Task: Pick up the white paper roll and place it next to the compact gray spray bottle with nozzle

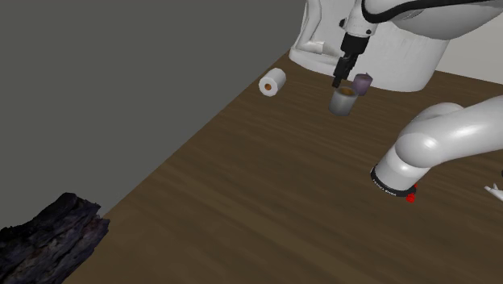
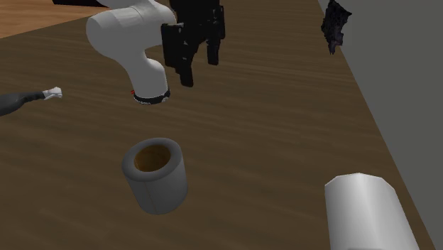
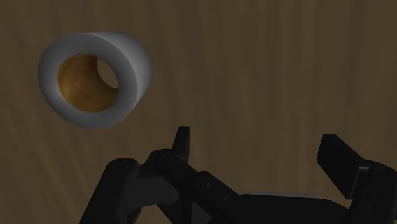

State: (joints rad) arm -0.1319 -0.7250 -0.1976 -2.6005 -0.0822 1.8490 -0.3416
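In the shoulder view's lower left a dark rock-like lump (image 1: 50,238) lies on the wooden floor (image 1: 242,210). At the lower right the white arm (image 1: 427,145) bends at a thick joint ringed in black with red marks, runs out of the right edge, and comes back down with the hand pointing straight at the floor. The gripper (image 1: 339,81) hangs in the upper middle-right, its fingers (image 3: 182,143) standing well apart with nothing between them. Just below it in that view a grey roll with a brown core (image 1: 342,102) stands upright, untouched. A small purple cylinder (image 1: 363,81) sits near that roll. The white paper roll (image 1: 272,82) lies on its side further left, apart from the gripper, near the grey wall (image 1: 145,73). Behind is a large white rounded fixture (image 1: 395,56). The grey spray bottle (image 2: 18,104) lies at the second exterior view's left edge, well apart from both rolls.
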